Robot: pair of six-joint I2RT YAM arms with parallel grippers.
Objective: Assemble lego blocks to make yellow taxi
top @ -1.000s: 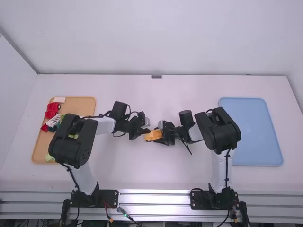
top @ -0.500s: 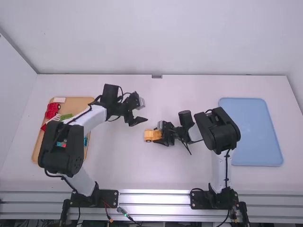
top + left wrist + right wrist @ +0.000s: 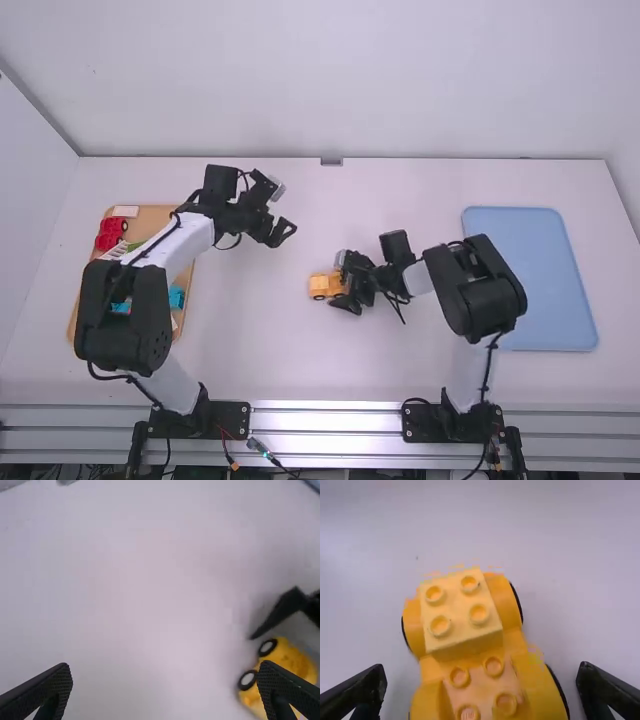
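Mid-table, the yellow taxi (image 3: 326, 286) rests with my right gripper (image 3: 345, 282) around its right end. In the right wrist view it is a yellow car (image 3: 507, 635) with black-rimmed wheels and a paler studded block (image 3: 457, 610) on one end; my right gripper (image 3: 481, 680) stands open, a finger at each side and gaps between. Up and left of the taxi, my left gripper (image 3: 284, 233) is raised over the table. The left wrist view has my left gripper (image 3: 165, 680) open with nothing between its fingers; one finger partly covers the wheeled taxi (image 3: 287, 657).
On the left, a tan tray (image 3: 160, 215) holds red blocks (image 3: 110, 234), blue blocks (image 3: 176, 297) and others, partly under the left arm. A blue tray (image 3: 545, 280) lies at the right, beside the right arm.
My left gripper has moved up and left, away from the taxi. The right gripper's fingers have spread from the taxi, and the right arm has shifted slightly; the taxi moved a little right.
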